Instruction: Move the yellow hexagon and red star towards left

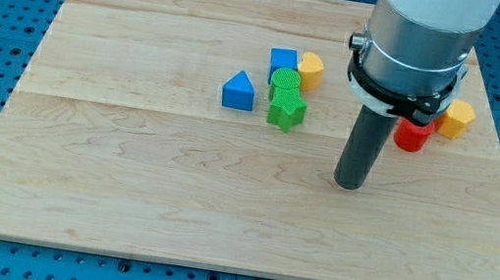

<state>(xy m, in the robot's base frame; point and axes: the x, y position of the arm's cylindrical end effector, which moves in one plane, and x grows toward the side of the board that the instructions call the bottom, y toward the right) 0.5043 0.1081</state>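
The yellow hexagon [456, 119] sits at the view's right on the wooden board, touching the red star [414, 135], which lies just to its left and is partly hidden by the arm. My tip [350, 184] rests on the board below and to the left of the red star, a short gap away from it.
A cluster sits at the board's middle top: a blue cube [283, 63], a yellow block [310, 70], a green cylinder [285, 80] and a green star [286, 111]. A blue triangle [238, 92] lies to their left. The wooden board [126, 171] is ringed by a blue pegboard.
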